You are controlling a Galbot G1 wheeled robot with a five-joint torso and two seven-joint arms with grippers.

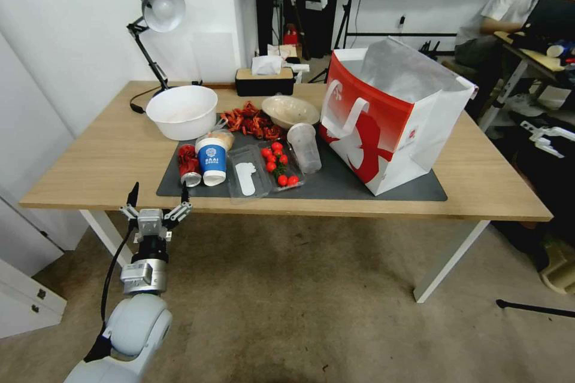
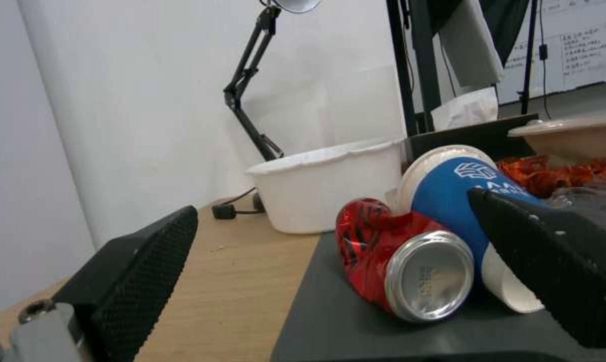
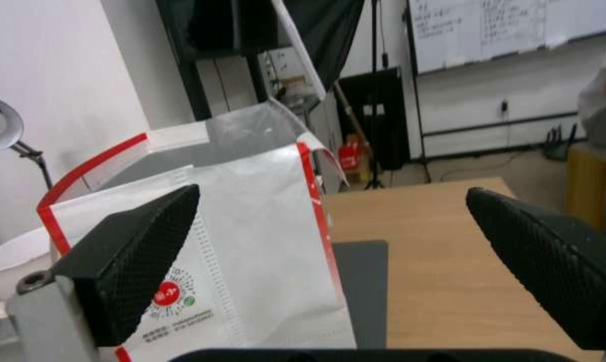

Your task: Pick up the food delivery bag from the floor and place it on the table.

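Observation:
The food delivery bag (image 1: 392, 119), red and white with silver foil lining, stands upright on the right part of the dark grey mat (image 1: 335, 187) on the table (image 1: 90, 161). Its mouth is open and a white strap handle hangs down its red front. In the right wrist view my right gripper (image 3: 333, 191) is open, well short of the bag's white side panel (image 3: 249, 251) and holding nothing. My left gripper (image 1: 159, 194) is open at the table's front edge, left of the bag, facing a crushed red can (image 2: 400, 264) and a blue paper cup (image 2: 470, 201).
On or beside the mat's left half lie a white bowl (image 1: 181, 111), a beige bowl (image 1: 290, 111), cherry tomatoes (image 1: 278, 164), red scraps and clear plastic containers. A desk lamp (image 1: 157, 9) and a tissue box (image 1: 265, 79) stand at the back. Bare carpet floor (image 1: 287, 311) lies before the table.

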